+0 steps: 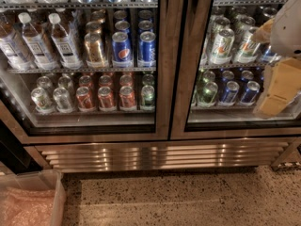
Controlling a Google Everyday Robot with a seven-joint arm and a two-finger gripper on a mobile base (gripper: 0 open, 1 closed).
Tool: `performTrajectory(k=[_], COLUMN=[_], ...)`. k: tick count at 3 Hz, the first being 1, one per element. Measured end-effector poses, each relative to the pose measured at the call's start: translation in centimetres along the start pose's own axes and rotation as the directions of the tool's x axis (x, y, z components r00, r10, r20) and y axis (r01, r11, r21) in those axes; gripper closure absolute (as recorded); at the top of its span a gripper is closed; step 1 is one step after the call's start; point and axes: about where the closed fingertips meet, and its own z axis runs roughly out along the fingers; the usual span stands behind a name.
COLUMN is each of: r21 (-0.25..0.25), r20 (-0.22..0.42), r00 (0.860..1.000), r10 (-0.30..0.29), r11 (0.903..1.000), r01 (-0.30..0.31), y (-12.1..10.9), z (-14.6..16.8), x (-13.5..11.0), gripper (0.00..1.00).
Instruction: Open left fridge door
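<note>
The left fridge door (163,79) is a glass pane in a brushed-steel frame, and it looks closed. Through it I see clear water bottles (56,39), blue Pepsi cans (122,48) and red cans on the shelf below. The fridge has a ribbed steel grille (160,155) at its base. My gripper (281,87) is at the right edge of the view, tan below a white arm segment. It hangs in front of the right door, well away from the left door, and holds nothing that I can see.
The twin right door (195,79) shows green-and-white and silver cans (221,46). A clear plastic bin (57,197) with pink material stands on the speckled floor (188,197) at lower left. A dark gap lies to the left of the fridge.
</note>
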Motion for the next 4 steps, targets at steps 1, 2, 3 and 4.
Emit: performTrajectory(k=[1,2,3,4], r21=[-0.019,-0.047,-0.046,-0.042], r20=[0.093,0.166,0.176,0.181], r00=[0.995,0.983,0.980,0.981], r10=[-0.032,-0.082,-0.090,-0.066], r11=[0.9992,0.9947,0.9940,0.9963], r01=[0.034,0.091,0.099,0.075], y=[-0.7,-1.1,-1.2,-1.6], z=[0.0,-0.1,-0.2,0.2], x=[-3.8,-8.3,-8.9,-8.4], gripper=[0.00,0.00,0.00,0.00])
